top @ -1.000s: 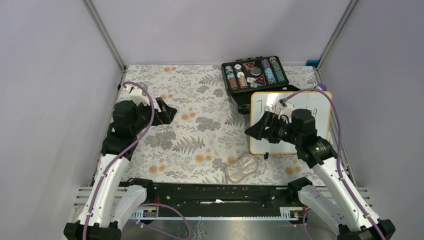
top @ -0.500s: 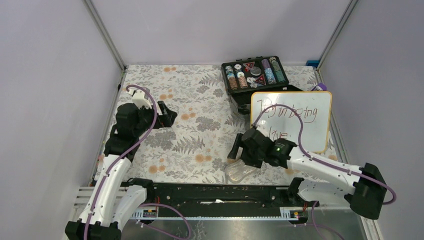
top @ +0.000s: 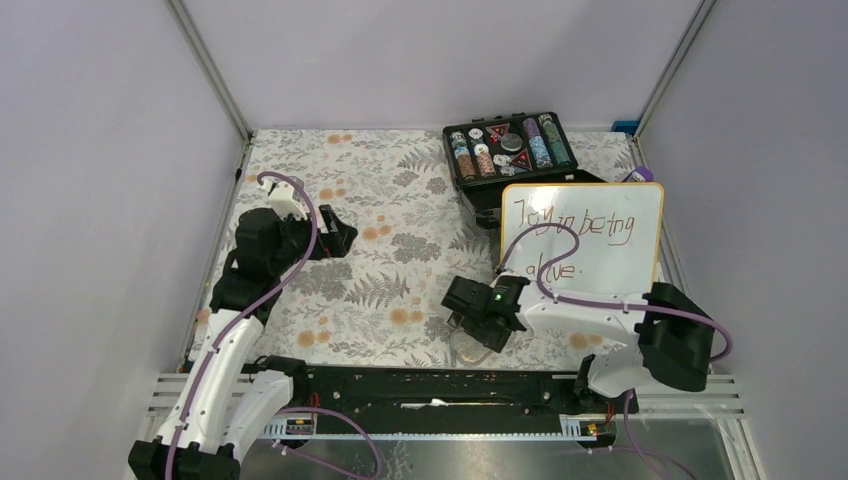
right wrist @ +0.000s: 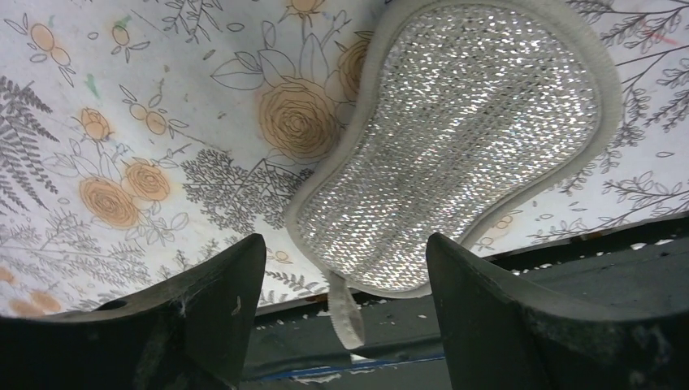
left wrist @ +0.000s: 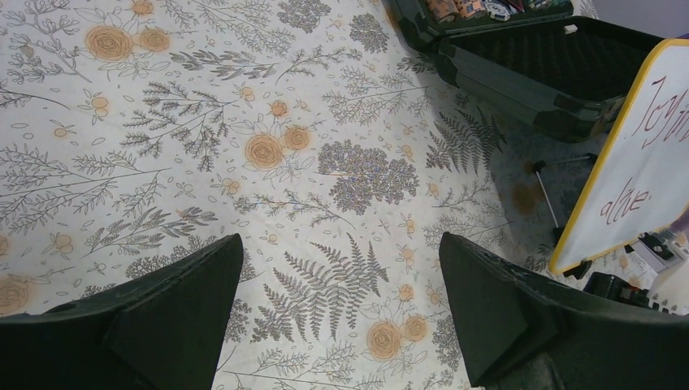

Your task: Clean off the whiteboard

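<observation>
The whiteboard [top: 600, 262] stands at the right with a yellow-orange frame and red handwriting; it also shows in the left wrist view [left wrist: 642, 162]. A silver glittery sponge pad [right wrist: 455, 146] with a small loop tag lies flat on the floral cloth by the table's near edge. In the top view the sponge pad [top: 463, 347] is mostly hidden under my right gripper [top: 478, 332]. My right gripper [right wrist: 345, 268] is open and hovers over the pad's near end, holding nothing. My left gripper [top: 338, 228] is open and empty over the left of the cloth, as the left wrist view [left wrist: 341, 260] shows.
An open black case of coloured chips [top: 510, 148] sits behind the whiteboard, seen also in the left wrist view [left wrist: 528, 73]. A black rail [top: 430, 385] runs along the table's near edge, just below the sponge. Grey walls close in left, right and back.
My right arm swung down and left from in front of the whiteboard to above the sponge pad, uncovering the writing. My left arm barely shifted.
</observation>
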